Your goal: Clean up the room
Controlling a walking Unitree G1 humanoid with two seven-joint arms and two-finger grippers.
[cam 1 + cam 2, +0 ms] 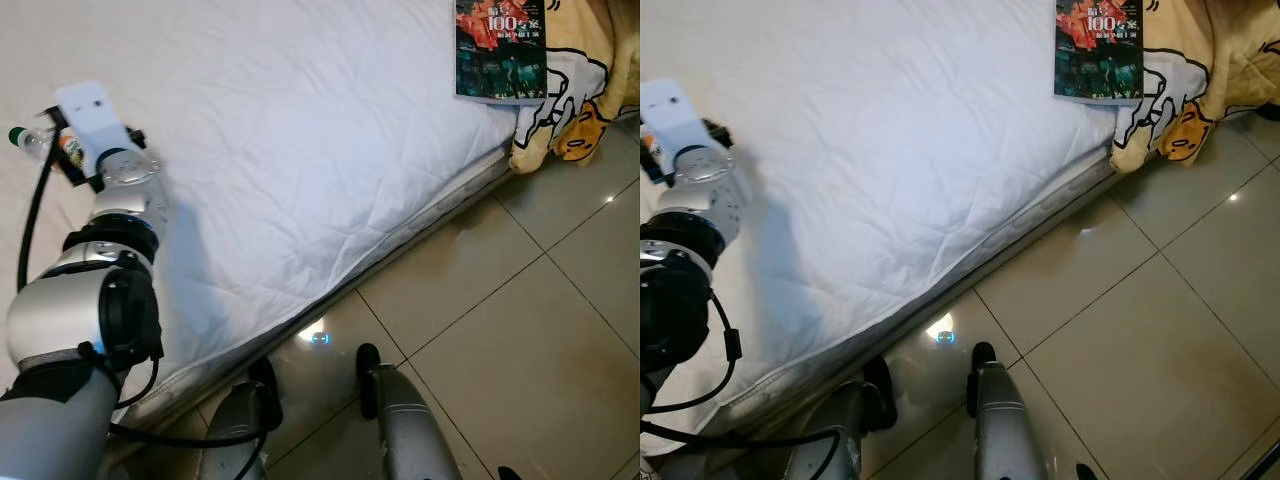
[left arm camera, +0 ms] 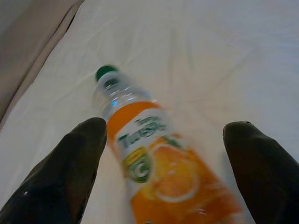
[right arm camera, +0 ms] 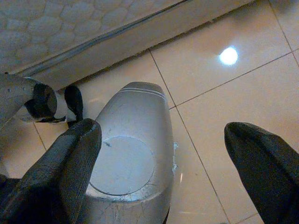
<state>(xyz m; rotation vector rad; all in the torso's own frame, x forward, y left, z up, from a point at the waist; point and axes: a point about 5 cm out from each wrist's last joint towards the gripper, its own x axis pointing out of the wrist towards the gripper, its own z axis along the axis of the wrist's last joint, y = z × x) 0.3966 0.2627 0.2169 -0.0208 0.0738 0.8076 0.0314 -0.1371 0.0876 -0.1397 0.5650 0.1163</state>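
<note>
The left gripper (image 2: 166,154) is spread wide, its matte black fingers (image 2: 74,158) flanking a clear plastic bottle (image 2: 154,158) with a green cap and glossy orange label, lying on the quilted white mattress (image 1: 300,150) near its left edge. The right gripper (image 3: 163,163) hangs open over shiny beige floor tiles (image 3: 224,107). A glossy magazine (image 1: 500,45) lies at the mattress's far right corner, beside a crumpled yellow cartoon blanket (image 1: 580,90).

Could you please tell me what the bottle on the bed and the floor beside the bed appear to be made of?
The bottle looks like clear plastic: its neck is see-through under a green cap, and an orange printed label wraps the body. The left gripper is open, with a finger on either side of it. The floor looks like glossy glazed tile: pale squares with dark grout lines, mirroring a ceiling light.
</note>
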